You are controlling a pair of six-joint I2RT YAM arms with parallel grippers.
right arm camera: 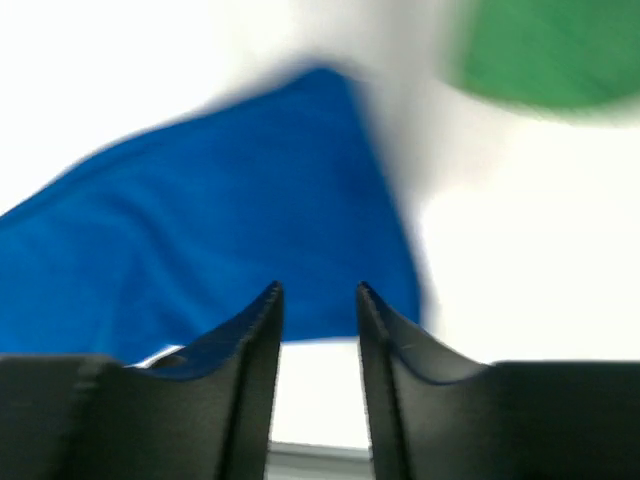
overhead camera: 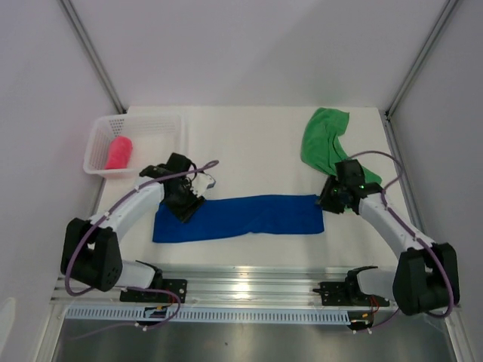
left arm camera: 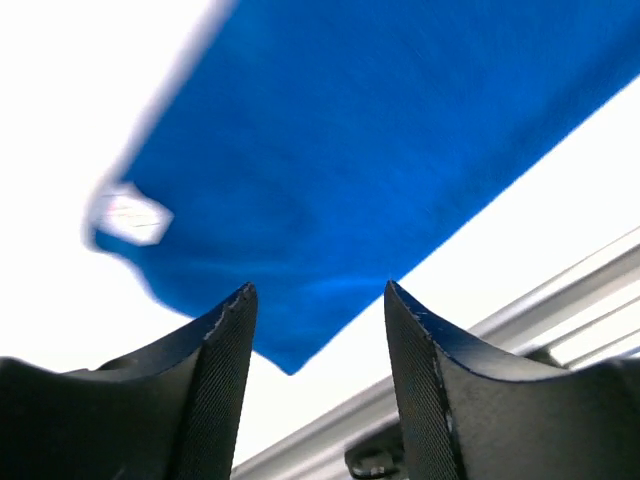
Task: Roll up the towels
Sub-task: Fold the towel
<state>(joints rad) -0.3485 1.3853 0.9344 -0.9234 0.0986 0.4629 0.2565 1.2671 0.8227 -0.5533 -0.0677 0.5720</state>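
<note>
Blue towel lying flat, a long strip across the worktop; not yet rolled.
Top view: left tool and right tool hovering at its ends; pink towel sitting rolled in the mesh basket, green towel lying crumpled behind. Left wrist: jaws standing parted, gripping nothing. Right wrist: likewise parted, empty. Limp, soft cloth: uneven pinching is risking a skewed, loose roll.

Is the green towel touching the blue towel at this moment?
Apart. In the right wrist view, a strip of bare white table separates the blue towel from the green towel. The top view shows the same gap.
</note>
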